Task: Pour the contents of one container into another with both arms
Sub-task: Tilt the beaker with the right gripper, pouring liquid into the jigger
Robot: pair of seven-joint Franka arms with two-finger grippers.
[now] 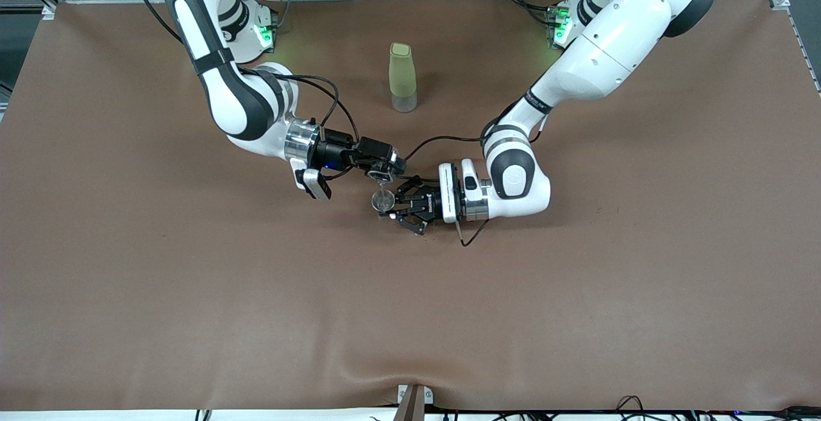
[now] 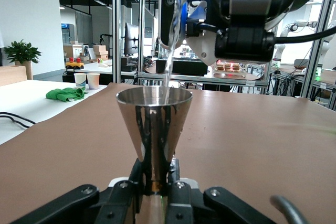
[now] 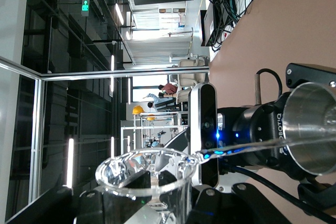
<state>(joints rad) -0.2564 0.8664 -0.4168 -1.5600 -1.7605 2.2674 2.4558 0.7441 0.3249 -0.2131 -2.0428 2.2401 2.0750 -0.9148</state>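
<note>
My left gripper (image 1: pixel 390 206) is low over the middle of the table, shut on the narrow waist of the silvery metal jigger (image 1: pixel 383 200), which stands upright. In the left wrist view the jigger (image 2: pixel 154 121) rises from between the fingers of the left gripper (image 2: pixel 156 190). My right gripper (image 1: pixel 381 174) is just above the jigger, shut on the tiny clear glass cup (image 1: pixel 384 180), which is tipped over. A thin stream of clear liquid (image 2: pixel 171 40) falls from the cup (image 3: pixel 142 182) into the jigger's top cone (image 3: pixel 315 129).
A tall pale yellow-green bottle (image 1: pixel 403 77) with a clear base stands on the brown table (image 1: pixel 192 292), farther from the front camera than the grippers. The right arm's wrist and cables (image 1: pixel 321 151) hang close beside the pouring spot.
</note>
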